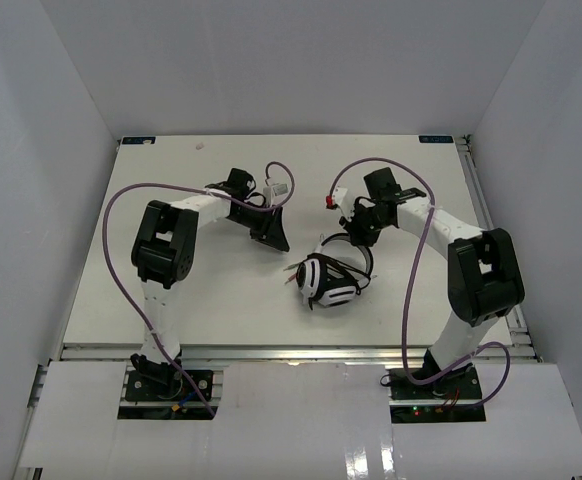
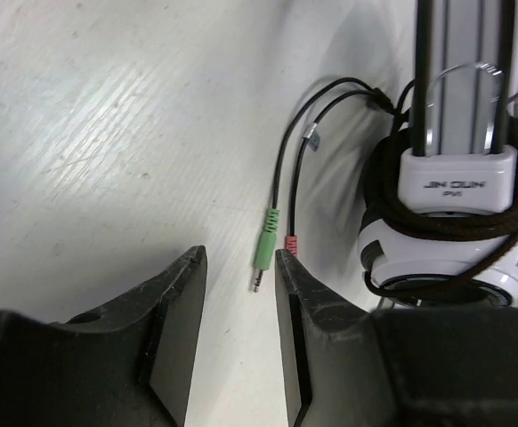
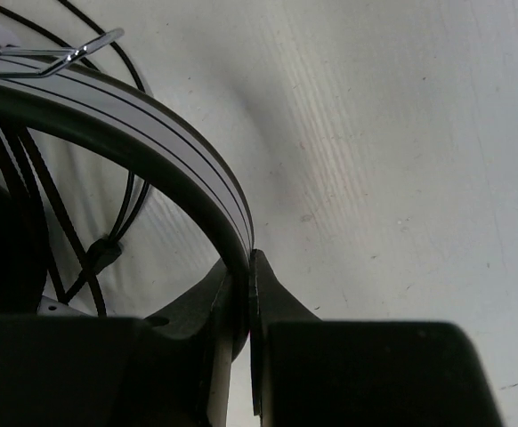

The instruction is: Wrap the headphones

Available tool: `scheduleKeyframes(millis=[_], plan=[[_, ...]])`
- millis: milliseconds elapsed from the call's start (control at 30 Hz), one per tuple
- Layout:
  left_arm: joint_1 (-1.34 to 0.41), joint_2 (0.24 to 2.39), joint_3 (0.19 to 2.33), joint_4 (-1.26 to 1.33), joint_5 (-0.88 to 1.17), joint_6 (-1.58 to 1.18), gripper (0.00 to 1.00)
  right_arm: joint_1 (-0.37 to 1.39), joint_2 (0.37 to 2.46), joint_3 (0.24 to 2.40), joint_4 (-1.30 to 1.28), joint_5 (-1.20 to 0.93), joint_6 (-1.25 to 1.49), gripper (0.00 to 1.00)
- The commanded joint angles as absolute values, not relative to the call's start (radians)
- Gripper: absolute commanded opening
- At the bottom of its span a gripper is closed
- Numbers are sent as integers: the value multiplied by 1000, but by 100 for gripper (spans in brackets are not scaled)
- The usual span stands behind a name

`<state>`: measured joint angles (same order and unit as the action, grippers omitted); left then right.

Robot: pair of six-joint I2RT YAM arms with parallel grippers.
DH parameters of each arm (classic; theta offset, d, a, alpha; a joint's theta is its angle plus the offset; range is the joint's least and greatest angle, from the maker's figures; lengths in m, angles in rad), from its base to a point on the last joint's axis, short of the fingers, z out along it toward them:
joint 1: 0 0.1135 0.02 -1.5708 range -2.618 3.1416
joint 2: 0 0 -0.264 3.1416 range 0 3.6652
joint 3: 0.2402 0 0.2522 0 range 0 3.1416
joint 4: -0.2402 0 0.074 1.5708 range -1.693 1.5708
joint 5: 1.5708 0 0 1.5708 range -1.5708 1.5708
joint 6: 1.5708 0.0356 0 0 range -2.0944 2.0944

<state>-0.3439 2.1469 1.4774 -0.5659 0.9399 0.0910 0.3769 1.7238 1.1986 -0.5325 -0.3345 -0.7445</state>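
Observation:
The white-and-black headphones (image 1: pixel 328 277) lie at the table's middle, their thin black cable wound around the earcups (image 2: pixel 455 236). The cable's loose end with a green plug (image 2: pixel 265 242) and a pink plug (image 2: pixel 290 244) lies on the table. My left gripper (image 2: pixel 239 267) is open and empty, just short of the plugs, left of the headphones (image 1: pixel 271 232). My right gripper (image 3: pixel 244 267) is shut on the grey-striped headband (image 3: pixel 143 124), at its far end (image 1: pixel 356 230).
Purple robot cables (image 1: pixel 121 240) loop over both arms. The white table (image 1: pixel 171 300) is bounded by white walls, with a metal rail at its right edge (image 1: pixel 486 215).

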Motion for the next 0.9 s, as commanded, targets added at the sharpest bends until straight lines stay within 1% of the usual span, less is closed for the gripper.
scheduleKeyframes(millis=[0,33,67,133,200,233,267,333,367,467,500,567,633,667,733,800,867], plan=[[-339,2045,1452,-563,868,105,47,394,1746,1275,-535,-328,-666,9],[-339,2041,1454,-563,847,97,47,399,1752,1280,-535,-315,-654,10],[-337,2035,1456,-561,817,84,47,400,1755,1283,-536,-308,-646,14],[-329,1999,1459,-551,712,48,48,400,1753,1290,-545,-300,-630,39],[-322,1906,1428,-495,600,14,51,399,1739,1292,-553,-288,-621,73],[-315,1848,1396,-455,539,-25,55,396,1723,1291,-554,-277,-616,85],[-307,1787,1359,-410,479,-79,60,390,1700,1289,-552,-263,-610,96],[-298,1630,1257,-305,385,-116,74,377,1657,1292,-550,-242,-578,90],[-298,1575,1219,-269,359,-135,78,366,1643,1298,-551,-227,-562,90],[-298,1343,1011,-81,383,-193,94,329,1558,1310,-551,-218,-484,90],[-299,1265,961,-44,405,-221,98,317,1517,1306,-545,-212,-452,90],[-298,1098,871,7,452,-289,98,299,1449,1276,-513,-176,-376,90],[-298,987,758,72,483,-340,98,300,1342,1179,-402,-75,-241,90],[-298,924,708,82,463,-381,98,301,1277,1129,-351,-37,-196,90],[-296,783,636,47,352,-459,98,301,1173,1021,-261,18,-168,90],[-296,670,568,-17,284,-501,98,301,1107,955,-221,37,-157,90],[-296,564,536,-81,258,-520,98,302,1055,914,-205,25,-143,90]])
